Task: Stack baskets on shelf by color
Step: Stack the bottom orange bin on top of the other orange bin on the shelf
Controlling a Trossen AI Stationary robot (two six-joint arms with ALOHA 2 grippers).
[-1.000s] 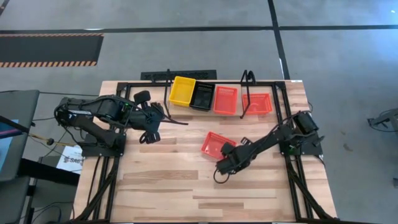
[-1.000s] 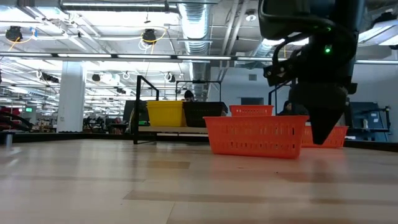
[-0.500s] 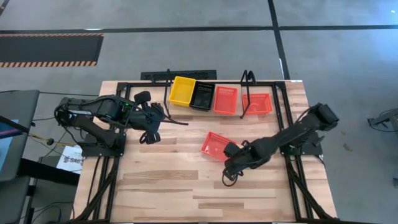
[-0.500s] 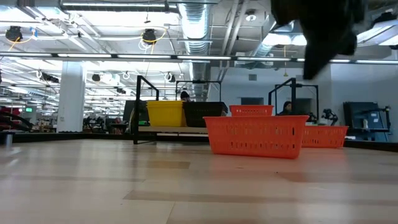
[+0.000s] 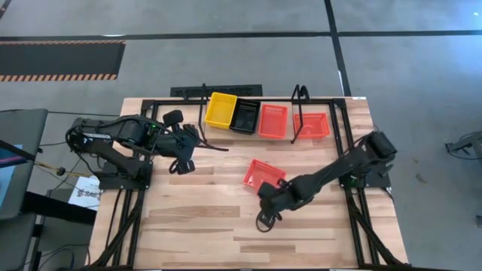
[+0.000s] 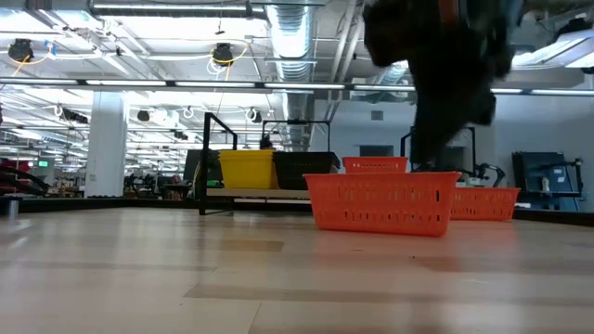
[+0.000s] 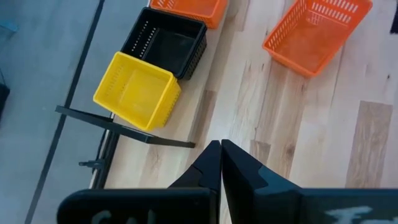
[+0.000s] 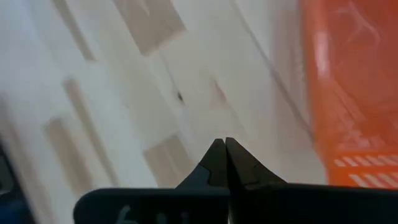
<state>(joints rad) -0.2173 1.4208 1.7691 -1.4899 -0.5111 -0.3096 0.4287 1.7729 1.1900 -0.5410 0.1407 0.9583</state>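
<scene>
The right gripper [image 5: 265,207] has swung back beside the loose orange basket [image 5: 263,175], fingers together; approaching closed could shove it away

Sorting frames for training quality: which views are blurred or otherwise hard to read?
Right wrist view: tabletop and orange basket smeared by motion. Low view: right arm a dark blurred mass against bright ceiling lights. Left wrist view: sharp on the yellow basket. High view: crisp and evenly lit.

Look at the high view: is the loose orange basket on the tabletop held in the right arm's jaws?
No. The right gripper is shut and empty beside the orange basket, which rests on the tabletop.
</scene>
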